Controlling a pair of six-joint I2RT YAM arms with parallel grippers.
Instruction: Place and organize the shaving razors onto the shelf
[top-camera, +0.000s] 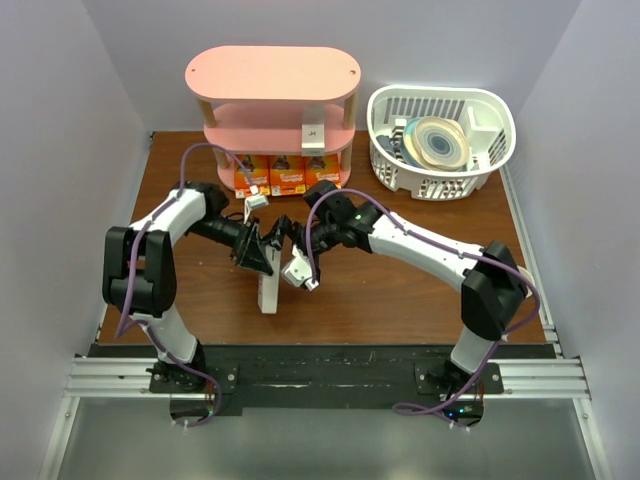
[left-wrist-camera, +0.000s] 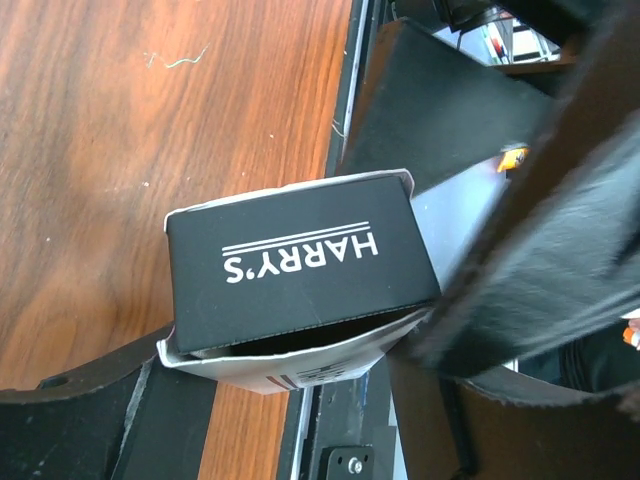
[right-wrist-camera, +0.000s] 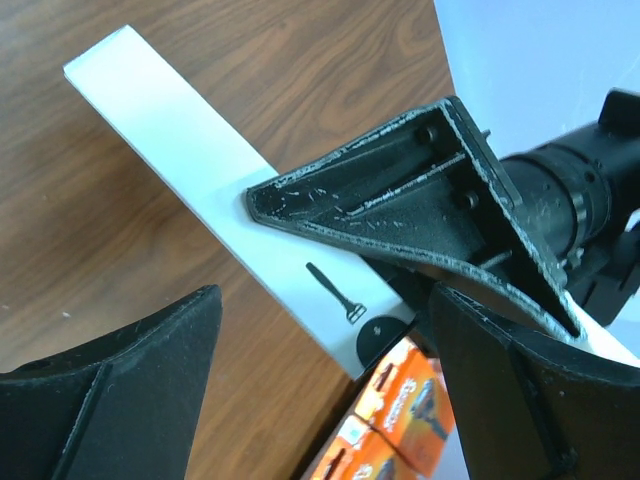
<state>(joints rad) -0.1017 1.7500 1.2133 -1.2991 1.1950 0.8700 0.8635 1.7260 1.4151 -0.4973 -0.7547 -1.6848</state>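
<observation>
Slim whitish box (top-camera: 268, 292) — centre of the top view, over the desk (top-camera: 400, 300) — is clamped in the left end effector (top-camera: 257, 252). Right end effector (right-wrist-camera: 320, 300) stands wide beside it, holding nothing. Likely light, smooth, thin cardboard: grip the broad faces mid-length, with moderate force.

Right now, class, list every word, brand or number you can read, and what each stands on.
"HARRY'S": black end of the box, upside down in the left wrist view.
Small print on its flap: blurred.
Orange packs: too small to read.
Mark on the shelf box: too small.
</observation>
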